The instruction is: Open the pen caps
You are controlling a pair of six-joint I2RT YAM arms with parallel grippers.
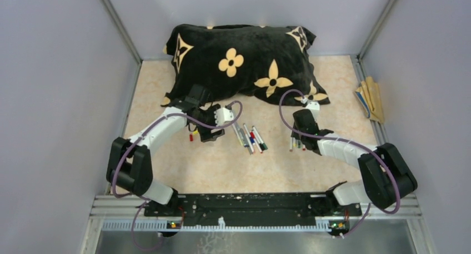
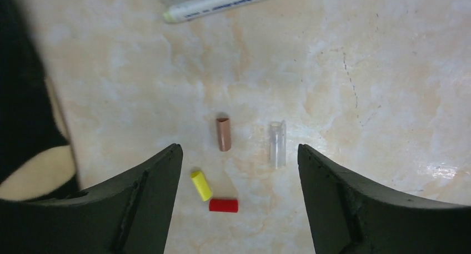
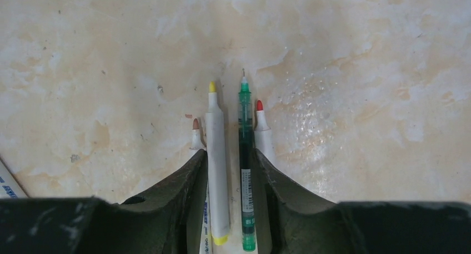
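From above, you see the pens (image 1: 251, 138) lying on the table (image 1: 222, 170) between both arms. At the left wrist, your left gripper (image 2: 239, 154) is spread wide, with four loose pen caps (image 2: 224, 134) on the table between its fingers. At the right wrist, your right gripper (image 3: 229, 154) leaves a narrow gap around two uncapped pens. You cannot tell if it presses them.

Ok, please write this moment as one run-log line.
left pincer: open above four loose caps | right pincer: open around yellow-tipped pen and green pen, both uncapped
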